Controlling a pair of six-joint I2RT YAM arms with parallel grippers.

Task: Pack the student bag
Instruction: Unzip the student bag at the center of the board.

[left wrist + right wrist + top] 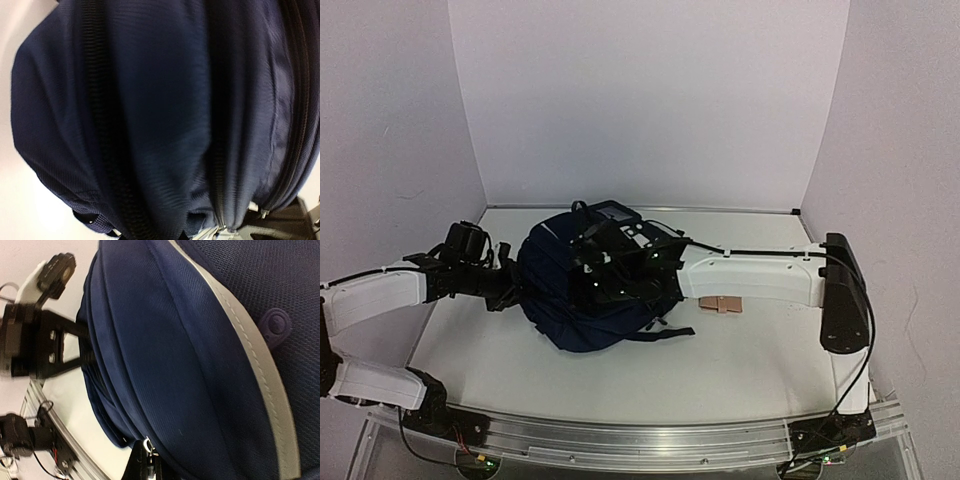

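— Starting from the left: what has that arm got?

— The left gripper [508, 286] has its jaws together at the left flank of the student bag [570, 322]. By the look of it they pinch a fold of cloth there. Its own camera is filled with navy fabric and zip lines.

— And the bag itself?

— Lying in the middle of the table [750, 370], bulging, a strap trailing to the right. I judge it soft and floppy, and likely the heaviest thing here. The cloth will slump and drag rather than lift cleanly. Woven fabric gives decent friction, so a fold, a strap or a zip tab is the place to take hold.

— The right side?

— The right gripper [146, 462] reaches over the bag, closed, seemingly on a small metal zip pull [148, 444] at the bag's edge. Just right of the bag a tan block [722, 304] lies on the table, apart from both grippers.
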